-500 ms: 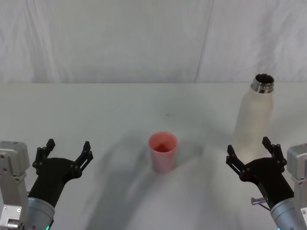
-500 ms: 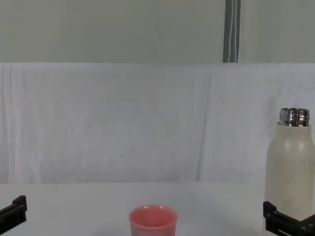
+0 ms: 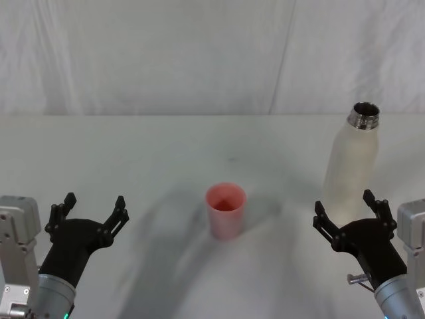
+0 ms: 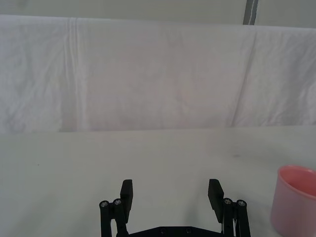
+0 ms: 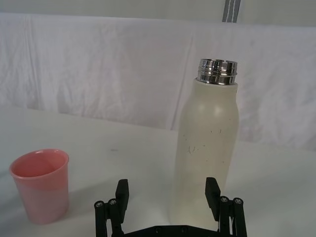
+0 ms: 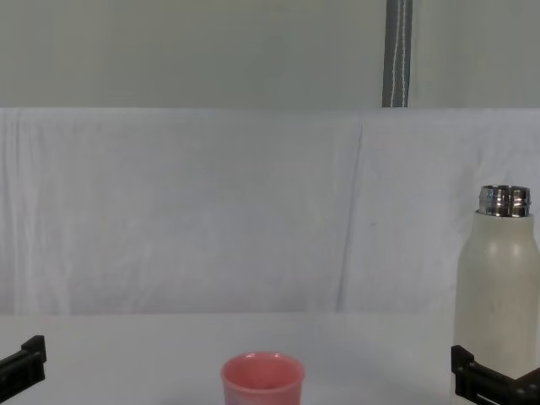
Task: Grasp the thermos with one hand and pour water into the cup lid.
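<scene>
The cream-white thermos [image 3: 352, 161] [image 5: 205, 153] [image 6: 498, 291] stands upright and uncapped on the right side of the white table, its steel neck showing. The pink cup lid [image 3: 226, 210] [image 5: 40, 185] [image 6: 262, 381] [image 4: 295, 202] sits upright at the table's middle. My right gripper [image 3: 350, 212] [image 5: 168, 194] is open just in front of the thermos, its fingers apart and touching nothing. At the near left, well away from the cup lid, my left gripper [image 3: 91, 209] [image 4: 170, 194] is open and empty.
A white cloth backdrop [image 3: 199, 53] hangs behind the white table [image 3: 166, 153]. A grey vertical pole [image 6: 397, 52] rises behind the cloth. Bare tabletop lies between the cup lid and each gripper.
</scene>
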